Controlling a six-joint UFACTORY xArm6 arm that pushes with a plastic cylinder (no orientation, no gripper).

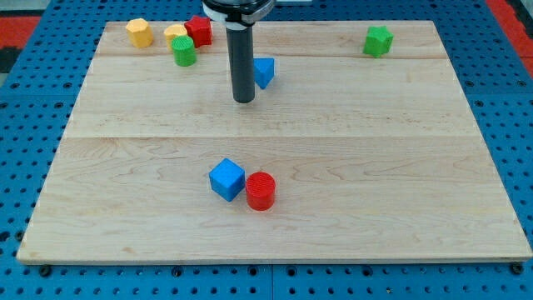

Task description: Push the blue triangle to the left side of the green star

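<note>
My tip (pixel 243 101), a bare rod end effector grasping nothing, rests on the worktop (pixel 333 167) just left of the blue triangle (pixel 264 72), which lies well left of the green star (pixel 377 41).

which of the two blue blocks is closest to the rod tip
The blue triangle, just right of my tip near the view's top. The blue cube sits much lower, touching the red cylinder.
</note>
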